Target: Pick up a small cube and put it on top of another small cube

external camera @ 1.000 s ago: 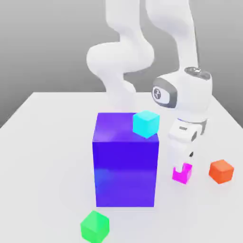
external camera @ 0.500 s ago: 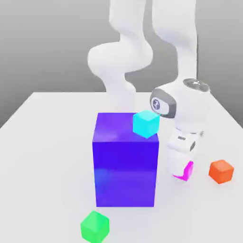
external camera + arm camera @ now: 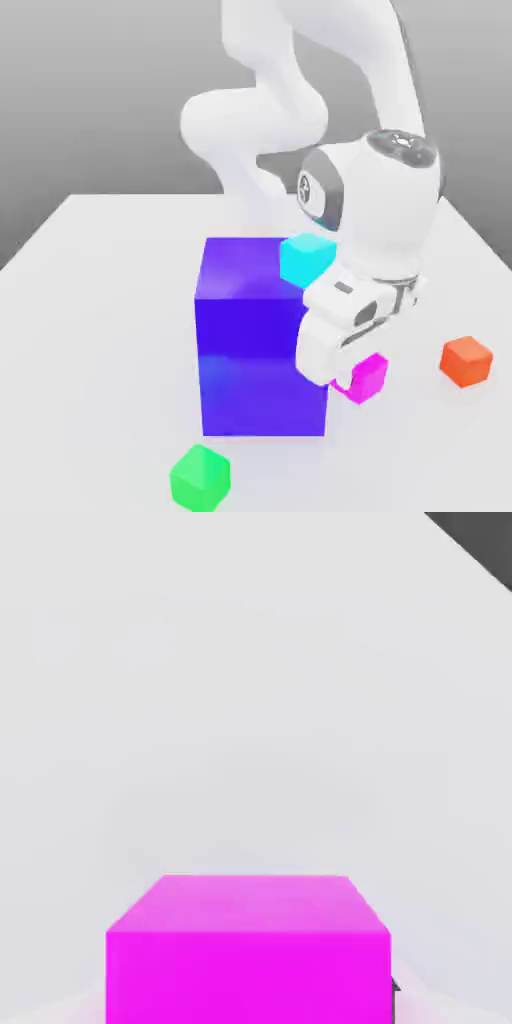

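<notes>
My gripper (image 3: 350, 385), spread a second ago, now pinches the magenta-pink cube (image 3: 366, 377) and has lifted it, ready for stacking.

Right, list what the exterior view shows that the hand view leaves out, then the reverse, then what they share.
Exterior view alone: the white arm with its gripper shut on the magenta cube, the big blue-violet block with a cyan cube on its top, a green cube in front and an orange cube toward the exterior view's right.

Hand view alone: a close look at the magenta cube's faces and a dark corner beyond the table's edge.

Both: the magenta cube and the pale table.
</notes>
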You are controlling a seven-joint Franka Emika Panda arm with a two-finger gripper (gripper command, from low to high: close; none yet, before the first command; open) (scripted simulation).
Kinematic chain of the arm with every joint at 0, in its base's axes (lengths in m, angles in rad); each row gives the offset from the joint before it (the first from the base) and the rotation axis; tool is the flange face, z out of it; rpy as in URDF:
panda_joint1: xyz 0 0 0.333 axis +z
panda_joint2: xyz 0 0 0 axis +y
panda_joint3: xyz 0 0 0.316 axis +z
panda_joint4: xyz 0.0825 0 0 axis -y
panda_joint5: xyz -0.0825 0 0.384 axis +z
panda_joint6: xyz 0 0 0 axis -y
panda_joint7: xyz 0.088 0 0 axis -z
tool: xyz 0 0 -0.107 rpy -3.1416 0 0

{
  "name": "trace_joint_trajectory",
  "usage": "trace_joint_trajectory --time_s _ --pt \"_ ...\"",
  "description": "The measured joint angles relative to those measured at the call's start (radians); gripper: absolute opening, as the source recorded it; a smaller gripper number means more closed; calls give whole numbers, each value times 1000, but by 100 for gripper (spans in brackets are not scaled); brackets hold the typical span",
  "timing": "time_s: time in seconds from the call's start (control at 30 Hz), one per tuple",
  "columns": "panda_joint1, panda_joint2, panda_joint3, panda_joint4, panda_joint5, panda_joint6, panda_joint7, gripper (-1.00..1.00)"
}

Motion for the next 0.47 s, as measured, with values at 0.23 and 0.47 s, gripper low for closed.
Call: trace_joint_trajectory --time_s 0.23,0.47 --pt "-181 66 -86 85 115 17 -140 -100" --pt "-209 192 -60 90 171 140 -183 100"
